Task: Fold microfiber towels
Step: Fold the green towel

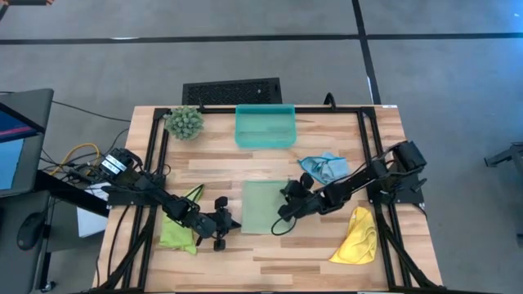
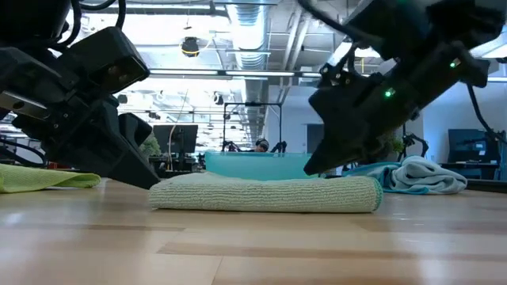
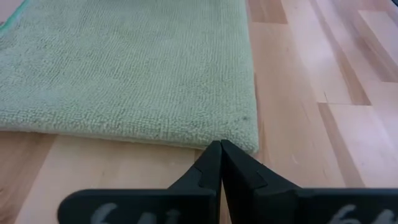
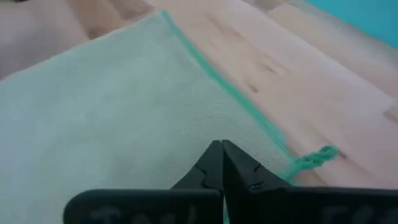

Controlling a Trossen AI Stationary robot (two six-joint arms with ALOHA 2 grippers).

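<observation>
Sage towel (image 1: 265, 206) lies folded flat at the middle of the table (image 1: 327, 253), its long axis running from the near edge toward the teal tray (image 1: 265, 125) — and I have a gripper at each of its long sides.

My left gripper (image 3: 221, 163) sits low on the wood just beside the towel's near corner on my left, fingers pressed together and holding nothing; the tips point at the cloth's edge, very near it but not on it. My right gripper (image 4: 222, 163) is over the opposite long edge, fingers likewise pressed together, tips down on or just above the cloth beside its green stitched hem; I cannot tell whether they touch.

Seen level across the table, the towel (image 2: 265, 192) reads as a low, even slab between both arms, apparently already doubled. Any further fold would, I judge, go across the long axis.

Lime towel (image 1: 178, 227) lies under my left arm, blue towel (image 1: 324, 167) and yellow towel (image 1: 357, 237) beside my right arm — all three crumpled, not yet folded.
</observation>
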